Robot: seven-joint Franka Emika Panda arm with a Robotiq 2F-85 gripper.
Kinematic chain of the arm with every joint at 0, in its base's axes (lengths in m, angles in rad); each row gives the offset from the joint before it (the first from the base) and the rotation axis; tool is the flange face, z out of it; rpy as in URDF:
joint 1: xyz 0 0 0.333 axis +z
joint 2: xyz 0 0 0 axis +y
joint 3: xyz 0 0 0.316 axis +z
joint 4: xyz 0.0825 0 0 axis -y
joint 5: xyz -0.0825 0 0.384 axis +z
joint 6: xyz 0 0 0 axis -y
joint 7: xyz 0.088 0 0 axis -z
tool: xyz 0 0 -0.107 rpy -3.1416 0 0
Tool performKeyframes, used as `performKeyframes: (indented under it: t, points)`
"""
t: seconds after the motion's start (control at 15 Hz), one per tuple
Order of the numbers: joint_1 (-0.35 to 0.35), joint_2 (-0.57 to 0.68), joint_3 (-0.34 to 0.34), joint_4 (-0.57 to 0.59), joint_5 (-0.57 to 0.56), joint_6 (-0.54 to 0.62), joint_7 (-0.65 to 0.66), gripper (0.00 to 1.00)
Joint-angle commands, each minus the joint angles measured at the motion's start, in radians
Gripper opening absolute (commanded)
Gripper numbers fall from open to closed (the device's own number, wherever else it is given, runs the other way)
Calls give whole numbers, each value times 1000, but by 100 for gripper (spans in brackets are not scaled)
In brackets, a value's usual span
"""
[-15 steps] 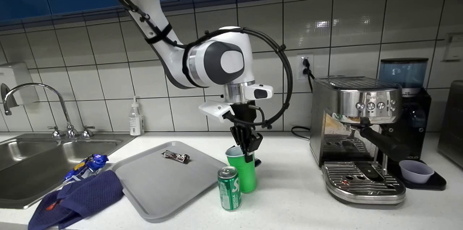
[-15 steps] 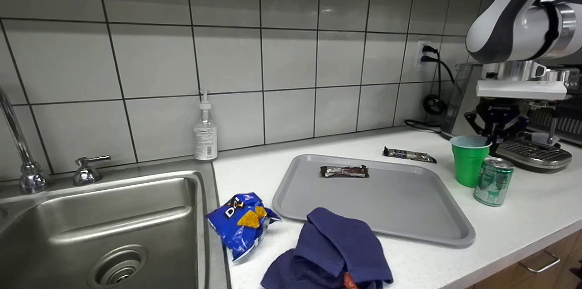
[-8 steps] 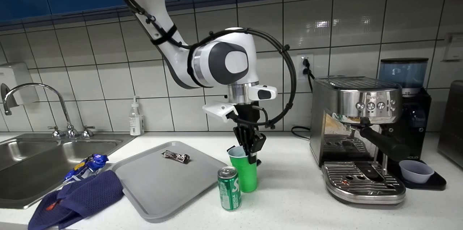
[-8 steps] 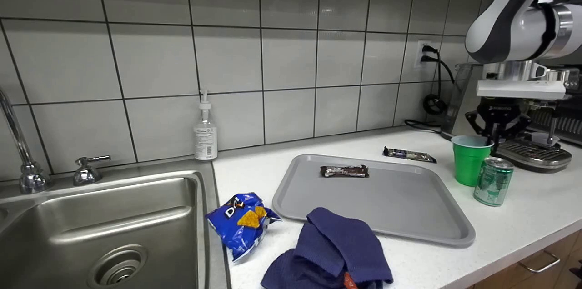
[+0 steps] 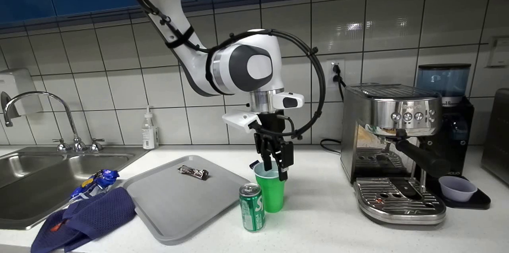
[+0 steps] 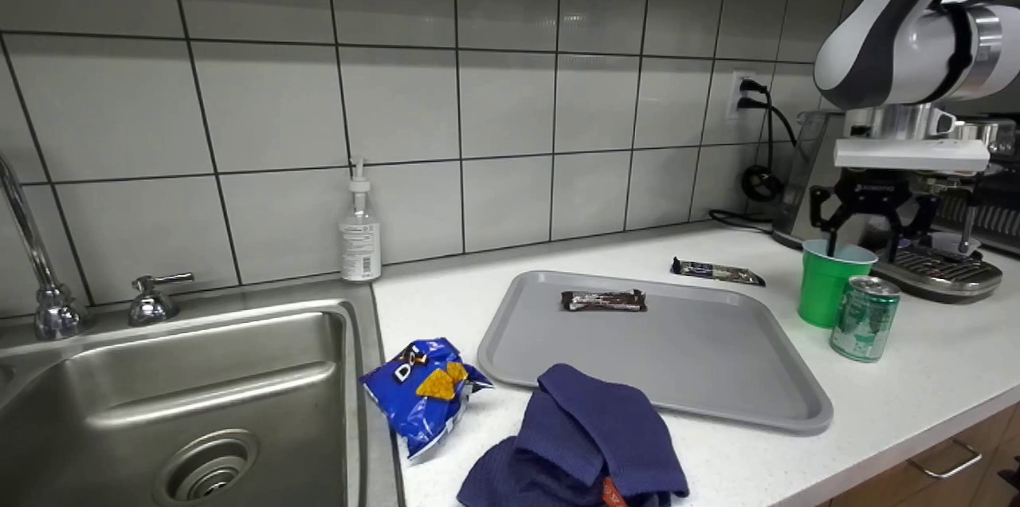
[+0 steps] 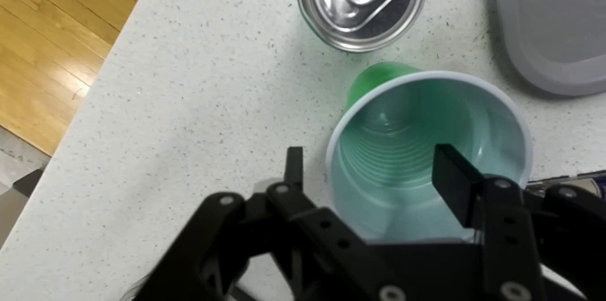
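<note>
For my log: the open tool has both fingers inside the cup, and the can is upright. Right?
Not both: the wrist view shows only one finger inside the cup, the other outside. The tool is open, the can upright.

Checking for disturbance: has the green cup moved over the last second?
Yes, slightly right in both exterior views: the green cup has shifted away from the gray tray, its rim more than its base.

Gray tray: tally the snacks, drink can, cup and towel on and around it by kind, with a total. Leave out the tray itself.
Wrapped bars: 2
Chip bag: 1
Drink can: 1
Green cup: 1
Blue towel: 1
Total: 6
</note>
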Motion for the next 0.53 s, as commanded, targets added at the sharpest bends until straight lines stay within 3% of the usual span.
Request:
performKeyframes:
  t: [0.0,0.47]
  points:
    - [-1,-70,13,-15,5,-47,-56,100]
    - [21,-170,43,-39,-16,-65,-123,100]
